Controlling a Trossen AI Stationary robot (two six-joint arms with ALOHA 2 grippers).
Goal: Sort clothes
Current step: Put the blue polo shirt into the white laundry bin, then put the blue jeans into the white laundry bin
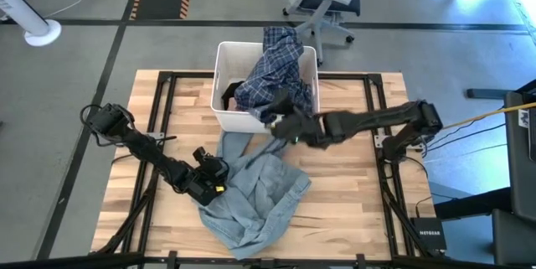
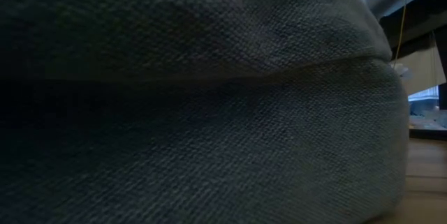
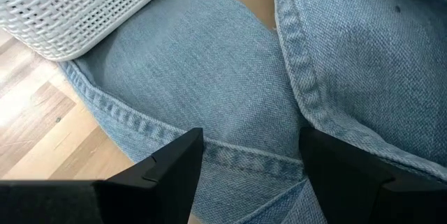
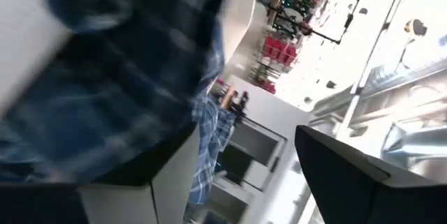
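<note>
On my wooden desk [image 1: 352, 193], the left end effector [image 3: 251, 165] gapes over the light-blue denim shirt [image 1: 251, 198]; the right end effector [image 1: 280, 124], spread, touches the navy plaid shirt [image 1: 276, 72] draping the white plastic bin [image 1: 219, 85].

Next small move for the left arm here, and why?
Probably lower the left gripper and shut on the denim shirt. Its fingers are open with a seam fold between them, and the shirt lies spread on the table by the bin. The right gripper is busy at the plaid shirt.
</note>
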